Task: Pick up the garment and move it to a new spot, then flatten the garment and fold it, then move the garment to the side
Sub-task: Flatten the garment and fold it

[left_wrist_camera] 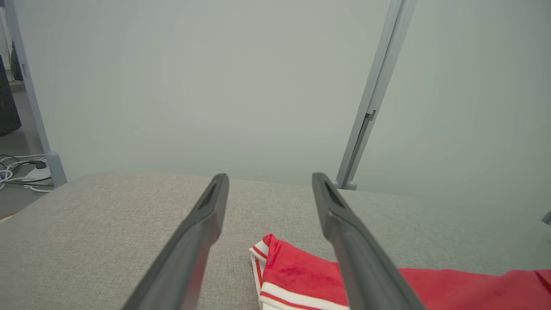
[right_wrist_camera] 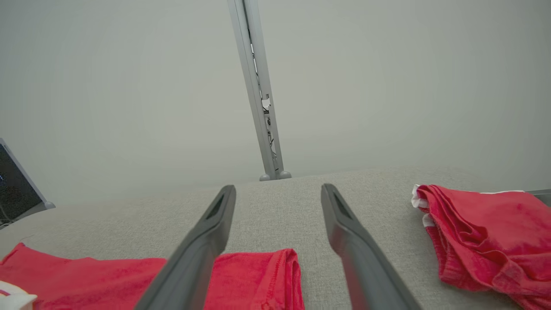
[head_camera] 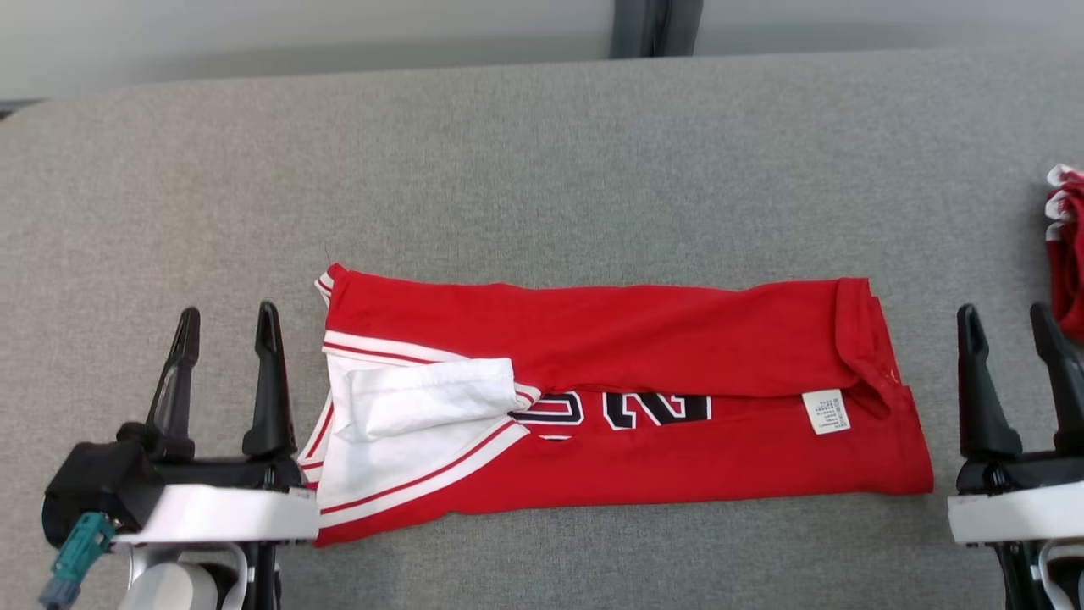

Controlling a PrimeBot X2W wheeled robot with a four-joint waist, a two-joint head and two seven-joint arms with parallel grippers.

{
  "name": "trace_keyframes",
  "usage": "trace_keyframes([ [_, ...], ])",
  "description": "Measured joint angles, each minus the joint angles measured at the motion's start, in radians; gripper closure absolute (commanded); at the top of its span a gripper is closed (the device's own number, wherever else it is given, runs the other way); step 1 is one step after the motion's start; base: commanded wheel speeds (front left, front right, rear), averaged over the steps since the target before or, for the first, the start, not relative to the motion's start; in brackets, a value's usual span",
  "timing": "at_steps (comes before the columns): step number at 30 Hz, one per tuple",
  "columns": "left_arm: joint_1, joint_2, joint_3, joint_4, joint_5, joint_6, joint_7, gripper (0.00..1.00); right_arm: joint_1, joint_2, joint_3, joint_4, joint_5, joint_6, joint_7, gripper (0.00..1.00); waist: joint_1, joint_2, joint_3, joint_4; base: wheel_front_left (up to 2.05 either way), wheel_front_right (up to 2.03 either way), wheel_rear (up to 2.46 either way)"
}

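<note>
The garment (head_camera: 627, 398), a red jersey with white trim and black lettering, lies folded lengthwise into a long band on the grey table (head_camera: 542, 169). A white sleeve and striped hem show at its left end, a white label near its right end. My left gripper (head_camera: 224, 326) stands open just left of the jersey's left end, holding nothing. My right gripper (head_camera: 1008, 322) is open a little right of the jersey's right end, also holding nothing. The left wrist view shows the jersey's far left corner (left_wrist_camera: 297, 271) between and under the fingers (left_wrist_camera: 344, 232). The right wrist view shows the folded right end (right_wrist_camera: 258, 275).
A second red and white garment (head_camera: 1067, 246) lies folded at the table's right edge, also in the right wrist view as a layered stack (right_wrist_camera: 486, 232). A grey partition with a post (right_wrist_camera: 258, 94) stands behind the table. Cables (left_wrist_camera: 21, 172) lie on the floor at the far left.
</note>
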Motion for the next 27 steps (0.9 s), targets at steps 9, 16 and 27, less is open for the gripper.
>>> trace_keyframes([
  [9, 0.050, 0.014, 0.010, 0.065, 0.059, -0.054, 0.000, 0.00, 0.065, 0.015, 0.004, 0.010, -0.054, 0.000, 0.029, 0.00, 0.0000, 0.0000, -0.071, -0.007, 0.00, 0.00, 0.00],
  [16, 0.060, -0.004, 0.030, 0.105, 0.070, -0.093, 0.000, 0.00, 0.077, 0.019, 0.000, 0.020, -0.058, 0.000, 0.037, 0.00, 0.0000, 0.0000, -0.083, -0.001, 0.00, 0.00, 0.00],
  [27, 0.044, -0.020, 0.037, 0.135, 0.087, -0.124, 0.000, 0.00, 0.068, 0.018, -0.027, 0.039, -0.058, 0.000, 0.044, 0.00, 0.0000, 0.0000, -0.072, 0.019, 0.00, 0.00, 0.00],
])
